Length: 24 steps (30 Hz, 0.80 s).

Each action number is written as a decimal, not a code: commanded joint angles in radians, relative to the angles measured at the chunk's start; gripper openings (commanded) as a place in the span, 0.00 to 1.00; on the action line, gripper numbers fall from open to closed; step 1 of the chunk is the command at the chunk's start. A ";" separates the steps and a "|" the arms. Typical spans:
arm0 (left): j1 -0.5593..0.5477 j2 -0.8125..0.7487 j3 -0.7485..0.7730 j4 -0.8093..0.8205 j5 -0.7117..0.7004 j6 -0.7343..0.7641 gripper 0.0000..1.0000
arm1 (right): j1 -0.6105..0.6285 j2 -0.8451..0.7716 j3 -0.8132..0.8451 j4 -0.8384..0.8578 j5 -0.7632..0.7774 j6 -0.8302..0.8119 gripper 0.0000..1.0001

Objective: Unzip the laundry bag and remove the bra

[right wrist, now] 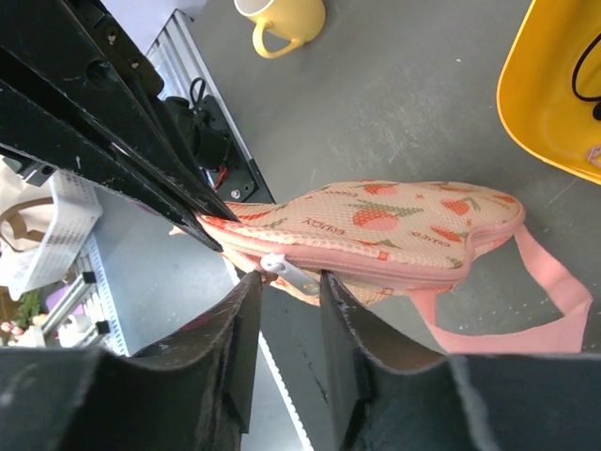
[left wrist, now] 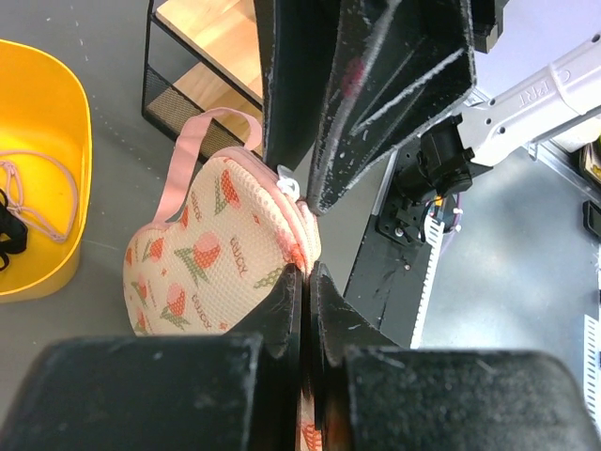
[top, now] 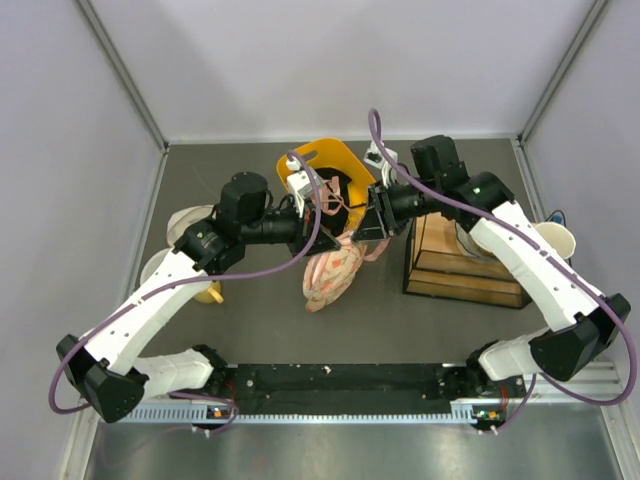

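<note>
The laundry bag (top: 332, 272), pale pink with orange-red prints, hangs above the table, zip closed. My left gripper (top: 318, 243) is shut on its edge; in the left wrist view the jaws (left wrist: 305, 271) pinch the pink zip edging of the bag (left wrist: 221, 258). My right gripper (top: 362, 236) is open. In the right wrist view its fingertips (right wrist: 289, 274) straddle the white zip pull (right wrist: 293, 273) under the bag (right wrist: 385, 230) without pinching it. The pull also shows in the left wrist view (left wrist: 289, 185). The bra is in the yellow basket.
A yellow basket (top: 330, 165) stands behind the bag, with a pink strappy garment (left wrist: 42, 178) and a black garment (left wrist: 7, 235) in it. A wire-and-wood rack (top: 462, 262) is at the right. A yellow mug (right wrist: 282, 19) and white bowls (top: 185, 225) are at the left.
</note>
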 commanded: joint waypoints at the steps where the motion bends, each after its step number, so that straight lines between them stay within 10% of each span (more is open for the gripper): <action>1: 0.004 -0.026 -0.002 0.044 0.038 0.029 0.00 | 0.010 -0.023 -0.003 0.042 -0.002 0.015 0.27; 24: 0.004 -0.005 0.001 0.068 0.061 0.034 0.00 | 0.010 -0.072 -0.025 0.059 0.044 0.044 0.00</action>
